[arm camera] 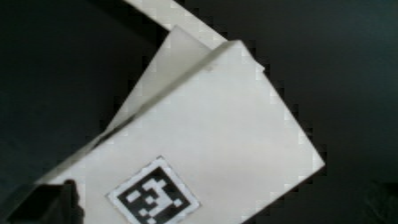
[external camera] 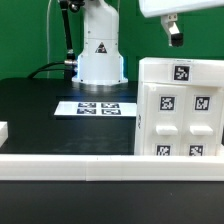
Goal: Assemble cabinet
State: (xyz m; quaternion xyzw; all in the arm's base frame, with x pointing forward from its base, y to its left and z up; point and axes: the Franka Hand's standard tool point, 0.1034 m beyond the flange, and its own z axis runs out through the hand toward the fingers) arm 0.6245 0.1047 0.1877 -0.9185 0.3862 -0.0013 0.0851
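I see the tabletop [external camera: 30,110], black, with a white rail along its near edge and a short white piece at the near corner on the exterior view's left. The cabinet [external camera: 180,110] stands upright near the corner on the exterior view's right, just behind the rail, its tagged panels facing me. As I judge it, the body looks largely together; whether a top or door is left I cannot tell. The marker board [external camera: 98,107] lies mid-tabletop before the robot base [external camera: 100,50], its right end meeting the cabinet's left edge in the exterior view. Open room lies toward the exterior view's left. My gripper [external camera: 175,34] hangs above the cabinet's top edge, empty as far as I see; its opening I cannot tell.
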